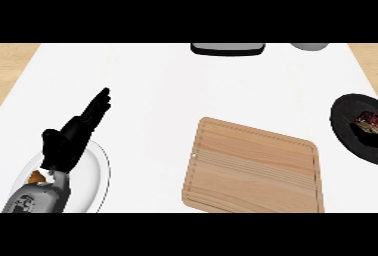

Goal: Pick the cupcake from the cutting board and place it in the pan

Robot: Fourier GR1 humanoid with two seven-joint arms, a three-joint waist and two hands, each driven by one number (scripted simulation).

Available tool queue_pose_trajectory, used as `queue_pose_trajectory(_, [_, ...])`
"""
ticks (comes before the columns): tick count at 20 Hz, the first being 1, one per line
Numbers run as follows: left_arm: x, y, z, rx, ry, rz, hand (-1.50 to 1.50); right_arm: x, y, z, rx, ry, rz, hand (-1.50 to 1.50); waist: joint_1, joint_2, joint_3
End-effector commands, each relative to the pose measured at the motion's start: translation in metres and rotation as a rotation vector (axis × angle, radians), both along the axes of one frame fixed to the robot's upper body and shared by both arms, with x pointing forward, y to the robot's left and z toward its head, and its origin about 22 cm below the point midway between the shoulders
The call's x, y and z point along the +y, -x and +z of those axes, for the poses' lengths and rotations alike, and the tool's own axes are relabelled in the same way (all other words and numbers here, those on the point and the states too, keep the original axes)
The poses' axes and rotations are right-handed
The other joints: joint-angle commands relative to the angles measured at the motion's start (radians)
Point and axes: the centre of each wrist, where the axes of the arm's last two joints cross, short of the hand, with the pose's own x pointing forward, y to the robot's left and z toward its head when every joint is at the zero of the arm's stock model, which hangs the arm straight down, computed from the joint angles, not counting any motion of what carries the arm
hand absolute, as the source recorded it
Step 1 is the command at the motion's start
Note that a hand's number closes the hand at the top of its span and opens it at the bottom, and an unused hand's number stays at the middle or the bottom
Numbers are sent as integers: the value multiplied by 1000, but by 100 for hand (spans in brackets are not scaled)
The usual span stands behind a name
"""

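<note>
The wooden cutting board (255, 170) lies right of the middle with nothing on it. A black pan (347, 131) sits at the right edge, partly cut off. Inside it lies a small dark red and brown cupcake (366, 121). My left hand (74, 134) shows at the left, open, its fingers straight and pointing up and away. It hovers over a white plate and holds nothing. My right hand is out of the picture.
Under my left forearm at the lower left is a white plate (94, 175) with a small orange item (35, 176) on it. A dark grey appliance (227, 48) and a grey vessel (310, 46) stand at the counter's far edge.
</note>
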Motion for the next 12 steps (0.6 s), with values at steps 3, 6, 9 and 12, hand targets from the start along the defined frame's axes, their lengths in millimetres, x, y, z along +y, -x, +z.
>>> queue_pose_trajectory(3, [-3, -6, 4, -1, 3, -15, 0, -27, -16, -4, -1, -19, 0, 150, 2, 2, 0])
queue_pose_trajectory(6, [-7, -7, 13, -13, -7, 2, 0, -19, -34, 0, 5, -1, 7, 150, 4, 2, 0])
queue_pose_trajectory(9, [-22, -7, 9, -18, -7, -33, 0, -51, -1, -7, 333, -45, -184, -150, 26, 13, 1])
queue_pose_trajectory(12, [-14, -5, 11, -19, 13, -61, 0, -33, -21, -9, 318, -134, -129, -150, 50, 19, 5])
